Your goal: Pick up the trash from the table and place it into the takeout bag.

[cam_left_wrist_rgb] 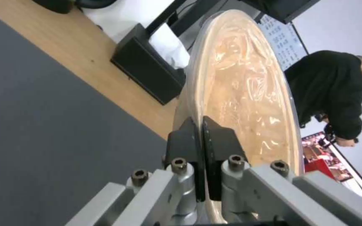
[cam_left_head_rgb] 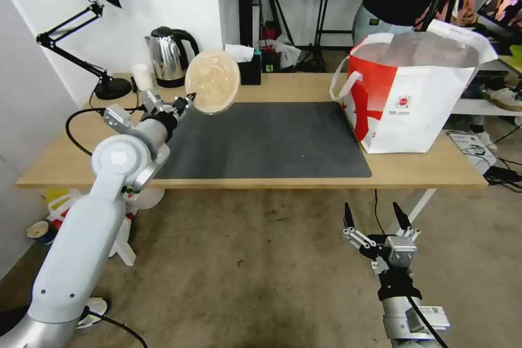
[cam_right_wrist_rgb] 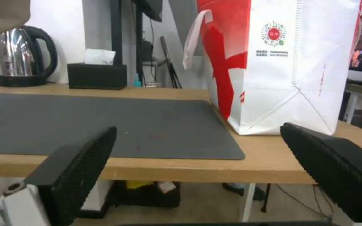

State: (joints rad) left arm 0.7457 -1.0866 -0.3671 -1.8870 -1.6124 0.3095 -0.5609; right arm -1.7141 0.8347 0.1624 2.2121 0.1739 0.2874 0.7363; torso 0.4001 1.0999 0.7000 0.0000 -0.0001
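Note:
My left gripper (cam_left_head_rgb: 187,101) is shut on the rim of the beige round bowl (cam_left_head_rgb: 212,81), holding it tilted on edge above the back left of the dark mat (cam_left_head_rgb: 272,141). The left wrist view shows the black fingers (cam_left_wrist_rgb: 189,138) pinching the bowl (cam_left_wrist_rgb: 244,91) at its rim. The takeout bag (cam_left_head_rgb: 413,103) stands open on the table (cam_left_head_rgb: 413,166) at the right, white with a red side and foil lining. My right gripper (cam_left_head_rgb: 375,217) is open a little above table height, off the table's front edge, in front of the bag (cam_right_wrist_rgb: 281,62).
A steel kettle (cam_left_head_rgb: 168,57), a small white cup (cam_left_head_rgb: 142,76), a black desk lamp (cam_left_head_rgb: 103,38) and a black tissue box (cam_left_head_rgb: 249,68) line the table's back edge. A person stands behind the bag.

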